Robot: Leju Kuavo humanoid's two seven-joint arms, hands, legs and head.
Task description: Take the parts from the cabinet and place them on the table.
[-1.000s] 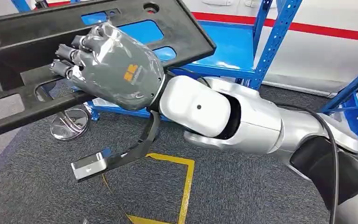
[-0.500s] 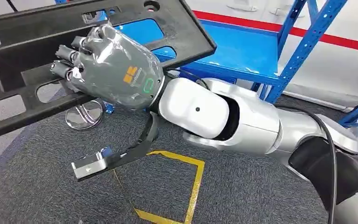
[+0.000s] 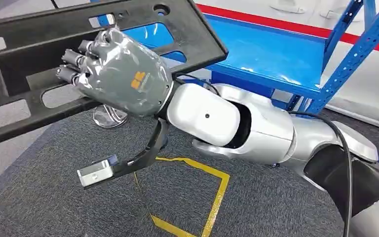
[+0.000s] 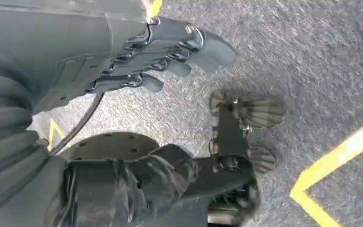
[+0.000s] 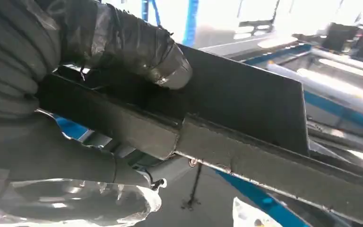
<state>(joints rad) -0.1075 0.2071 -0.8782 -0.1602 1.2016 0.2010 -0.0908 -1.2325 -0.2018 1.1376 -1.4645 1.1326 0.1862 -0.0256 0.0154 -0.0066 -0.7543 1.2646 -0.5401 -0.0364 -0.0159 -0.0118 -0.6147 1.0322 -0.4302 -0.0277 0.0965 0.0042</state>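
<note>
The long black plastic part [image 3: 24,54] stretches across the upper left of the head view, held up above the grey carpet [image 3: 39,207] in front of the blue cabinet shelf [image 3: 276,54]. The right hand [image 3: 116,74] grasps its lower rail, fingers wrapped over it. The left hand [image 4: 165,52] hangs over the carpet with its fingers spread, holding nothing.

The grey carpeted floor [image 3: 256,207] is seen from high in the head view and closely from the left wrist, while the long black plastic panel [image 3: 128,24] is shared with the close right wrist view.
</note>
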